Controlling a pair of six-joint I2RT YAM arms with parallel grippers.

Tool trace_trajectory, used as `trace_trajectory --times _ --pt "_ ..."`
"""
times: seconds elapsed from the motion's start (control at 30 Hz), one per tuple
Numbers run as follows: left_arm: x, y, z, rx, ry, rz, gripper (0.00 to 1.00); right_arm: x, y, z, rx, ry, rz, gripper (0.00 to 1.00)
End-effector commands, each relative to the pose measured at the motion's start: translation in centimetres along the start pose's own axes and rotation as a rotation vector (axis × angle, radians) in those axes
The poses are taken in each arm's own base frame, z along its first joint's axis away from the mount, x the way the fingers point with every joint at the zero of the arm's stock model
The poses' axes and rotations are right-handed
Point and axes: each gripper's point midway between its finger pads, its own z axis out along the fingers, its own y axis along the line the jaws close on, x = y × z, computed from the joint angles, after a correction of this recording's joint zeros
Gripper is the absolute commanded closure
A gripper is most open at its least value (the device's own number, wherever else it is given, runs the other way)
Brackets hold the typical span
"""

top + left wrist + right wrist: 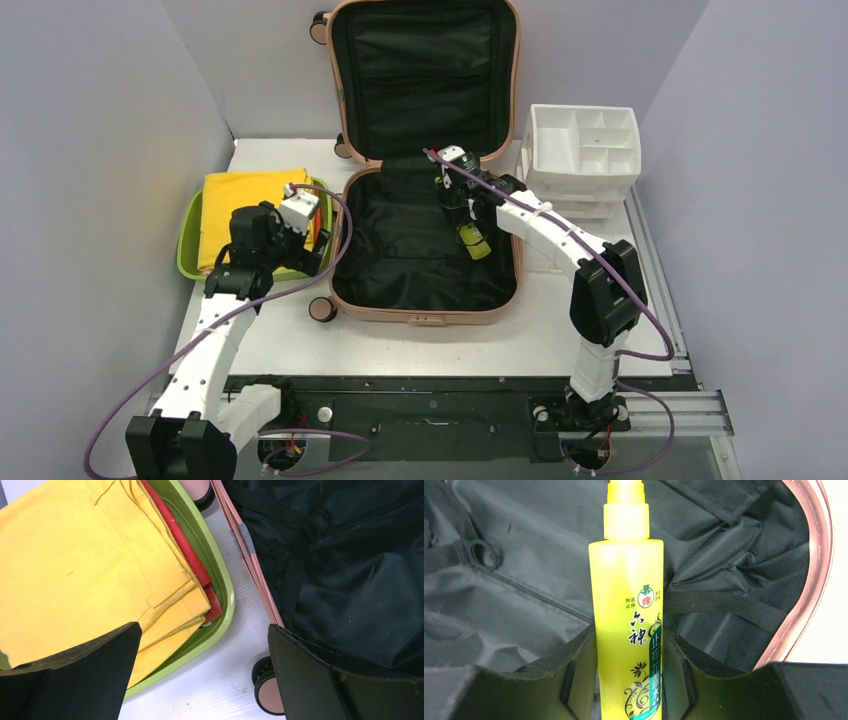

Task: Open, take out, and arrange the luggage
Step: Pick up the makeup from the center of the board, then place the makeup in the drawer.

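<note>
One tip: right gripper (629, 647) clamps yellow-green spray bottle (626, 590) over salmon-pink suitcase (420, 318). Lift straight, clear rim, aim for white organizer (585, 140). Left gripper (203, 627) gapes empty by lime-green tub (220, 580).

That bottle (626, 605) runs off the frame top and bottom, so its base doesn't show there. Ahead of the left gripper (202, 629), the red thing (192, 562) is mostly buried under yellow cloth (75, 565), can't tell what.
</note>
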Motion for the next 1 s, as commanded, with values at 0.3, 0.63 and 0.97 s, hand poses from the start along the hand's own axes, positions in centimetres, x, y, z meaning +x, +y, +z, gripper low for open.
trace_trajectory --times 0.3,0.63,0.97 --pt "-2.2 0.3 -1.0 -0.003 -0.101 0.003 0.04 -2.2 -7.8 -12.7 -0.151 -0.191 -0.436 1.0" --pt "-2.2 0.0 -1.0 0.011 -0.105 0.0 0.04 6.9 -17.7 -15.7 -0.058 -0.053 -0.816 1.0" --pt "-1.8 0.4 -0.9 0.003 -0.091 -0.012 0.04 11.3 -22.5 -10.1 -0.106 0.148 -0.94 1.0"
